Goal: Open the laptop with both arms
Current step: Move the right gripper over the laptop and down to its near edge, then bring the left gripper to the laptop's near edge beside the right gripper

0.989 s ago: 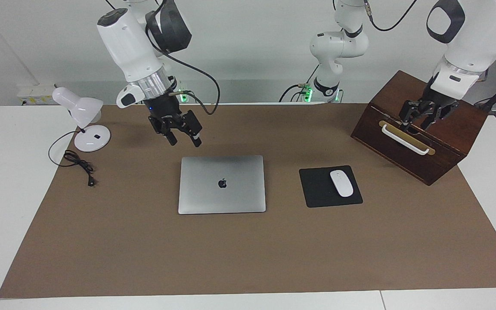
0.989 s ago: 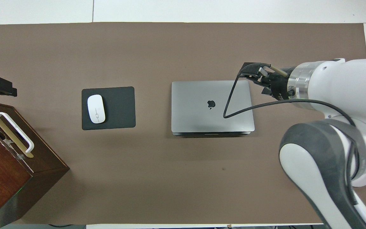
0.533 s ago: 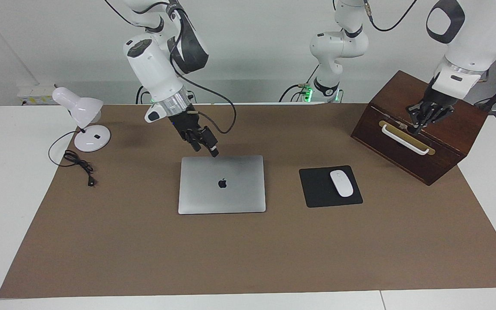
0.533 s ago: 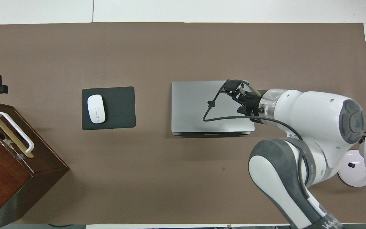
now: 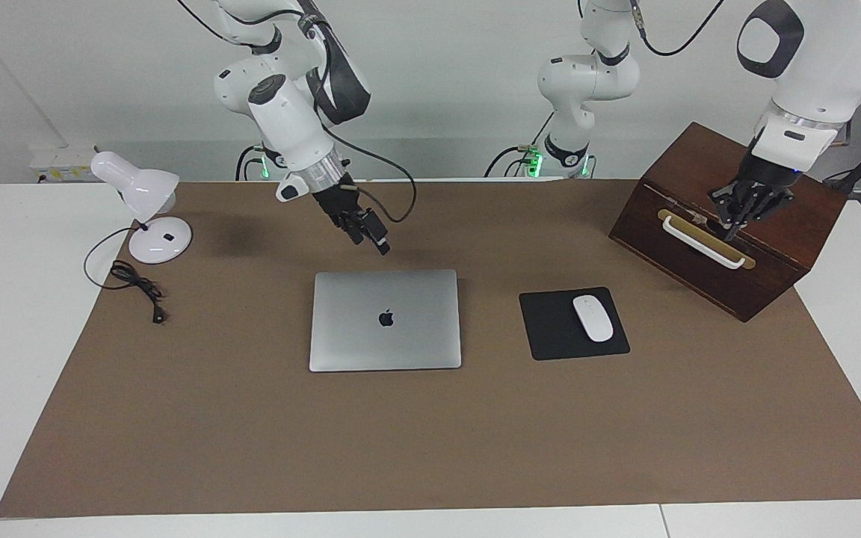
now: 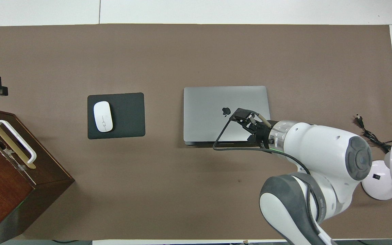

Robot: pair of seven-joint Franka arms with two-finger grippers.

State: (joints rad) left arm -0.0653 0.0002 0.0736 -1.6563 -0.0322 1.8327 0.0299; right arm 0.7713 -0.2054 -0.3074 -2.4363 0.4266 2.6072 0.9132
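Right gripper (image 5: 380,245) swings in from lamp-side corner, wide open, empty, above laptop's (image 5: 386,320) robot-side edge. Left gripper (image 5: 737,217) clamps shut over wooden box (image 5: 774,239). Laptop mid-mat, lid closed; lift not started.

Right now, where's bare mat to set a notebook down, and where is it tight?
Free: the wide strip of mat farther from the robots than the laptop and mouse pad, running end to end; also the patch between laptop and lamp. Tight: the gap between laptop and mouse pad, the lamp's cable, and the wooden box with the left hand over it.
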